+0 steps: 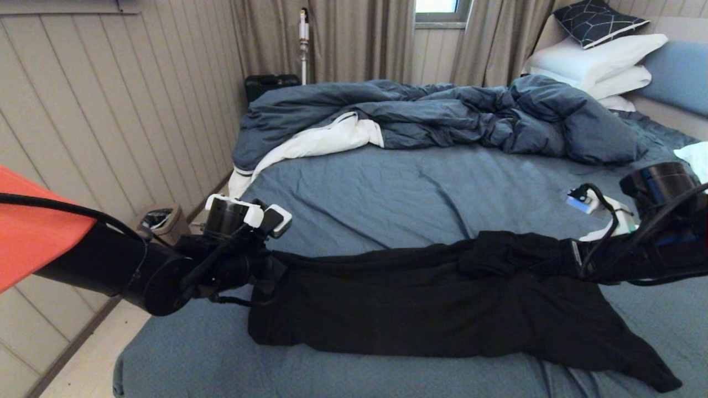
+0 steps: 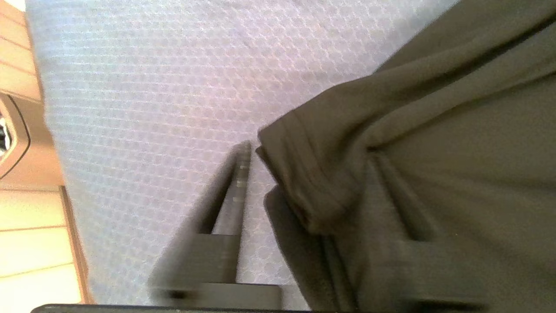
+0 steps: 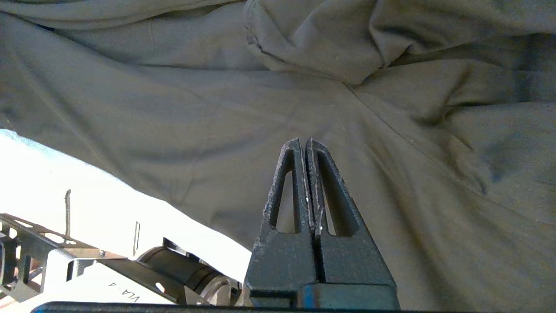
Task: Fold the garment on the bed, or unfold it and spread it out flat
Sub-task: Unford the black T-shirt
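Observation:
The garment (image 1: 415,298), plain black side up, lies stretched sideways across the near part of the bed (image 1: 387,188). One pointed end trails toward the near right corner. My left gripper (image 1: 274,268) is at its left end. In the left wrist view the left gripper (image 2: 304,150) is open, with one finger (image 2: 239,191) on the sheet (image 2: 152,87) just clear of the garment's folded hem (image 2: 304,182); the other finger is dark against the cloth. My right gripper (image 1: 572,260) is at the bunched right end. There the right gripper (image 3: 304,141) is shut over the cloth (image 3: 173,108), with nothing visible between its fingers.
A rumpled dark blue duvet (image 1: 442,110) fills the far half of the bed, with white pillows (image 1: 597,61) and a dark patterned cushion (image 1: 597,19) at the back right. A small bin (image 1: 160,221) stands on the floor by the left wall. An orange object (image 1: 33,221) is at the left edge.

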You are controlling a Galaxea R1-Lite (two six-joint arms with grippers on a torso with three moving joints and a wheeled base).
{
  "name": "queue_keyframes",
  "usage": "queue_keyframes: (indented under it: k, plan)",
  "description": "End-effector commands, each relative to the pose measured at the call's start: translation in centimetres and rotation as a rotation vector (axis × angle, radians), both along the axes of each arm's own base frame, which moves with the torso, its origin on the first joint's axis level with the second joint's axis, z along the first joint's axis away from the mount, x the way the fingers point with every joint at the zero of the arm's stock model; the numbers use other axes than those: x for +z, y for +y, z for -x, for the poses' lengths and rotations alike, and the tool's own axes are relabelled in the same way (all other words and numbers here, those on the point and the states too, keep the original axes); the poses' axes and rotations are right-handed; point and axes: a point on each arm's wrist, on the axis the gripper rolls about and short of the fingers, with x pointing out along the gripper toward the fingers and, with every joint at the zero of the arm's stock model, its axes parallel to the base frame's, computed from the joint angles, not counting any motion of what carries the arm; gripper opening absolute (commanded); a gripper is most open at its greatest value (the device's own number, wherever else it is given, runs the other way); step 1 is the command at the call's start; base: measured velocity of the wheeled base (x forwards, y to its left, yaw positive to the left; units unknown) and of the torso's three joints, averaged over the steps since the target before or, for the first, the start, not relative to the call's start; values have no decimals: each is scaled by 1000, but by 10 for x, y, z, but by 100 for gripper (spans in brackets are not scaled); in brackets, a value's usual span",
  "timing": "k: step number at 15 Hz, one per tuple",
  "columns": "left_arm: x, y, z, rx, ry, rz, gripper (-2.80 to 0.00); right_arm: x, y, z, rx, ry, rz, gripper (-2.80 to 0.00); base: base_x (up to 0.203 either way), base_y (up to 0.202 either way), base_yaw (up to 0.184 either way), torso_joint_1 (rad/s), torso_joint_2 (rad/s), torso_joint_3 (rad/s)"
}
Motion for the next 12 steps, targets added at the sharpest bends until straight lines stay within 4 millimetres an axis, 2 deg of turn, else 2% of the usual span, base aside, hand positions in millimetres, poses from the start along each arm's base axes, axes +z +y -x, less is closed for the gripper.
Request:
queue_keyframes:
  k: [1,4,6,9,12]
  plan:
    - [9,1,2,0,-26,11,-280,-2,0,0,2,7,-3,-280,0,0,0,0,0,0]
    - [14,3,1,6,-42,18,-280,-2,0,0,2,7,-3,-280,0,0,0,0,0,0]
    - [18,6,-8,23,-60,27,-280,-2,0,0,3,7,-4,-280,0,0,0,0,0,0]
    - [17,8,-43,66,-97,47,-280,-2,1,1,4,9,-5,-280,0,0,0,0,0,0]
    - [-7,15,-78,114,-83,41,-280,-2,1,1,7,10,-5,-280,0,0,0,0,0,0]
